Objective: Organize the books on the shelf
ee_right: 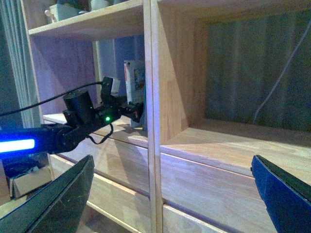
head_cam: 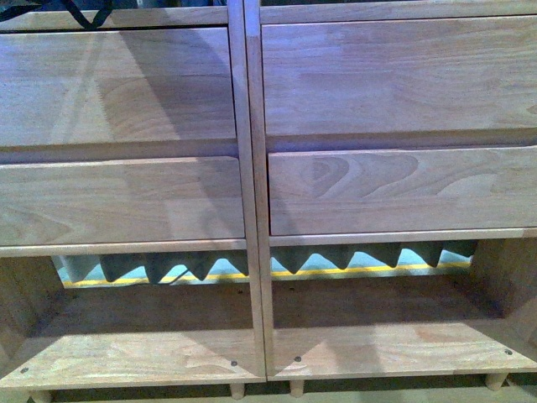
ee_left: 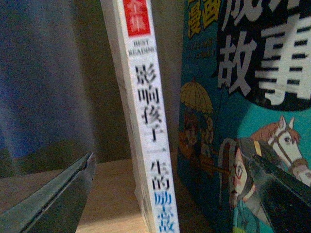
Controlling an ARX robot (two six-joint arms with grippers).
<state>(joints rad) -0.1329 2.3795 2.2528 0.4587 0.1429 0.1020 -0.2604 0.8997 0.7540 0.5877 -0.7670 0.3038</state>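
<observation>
books stand side by side on the shelf.

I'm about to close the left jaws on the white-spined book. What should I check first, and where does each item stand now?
1. Is the left gripper open: ok, jaws wide, one on each side of the white-spined book.
2. Only that book in the gap: not ok, the teal book shows its near edge between the jaws too.
3. Contact with the teal book: cannot tell; one jaw overlaps its cover.
4. Is the right gripper out of the way: ok, open, empty, outside the shelf.
5. Front view covers the grasp: not ok, it shows only drawer fronts and lower compartments, and a bit of the left arm.
</observation>
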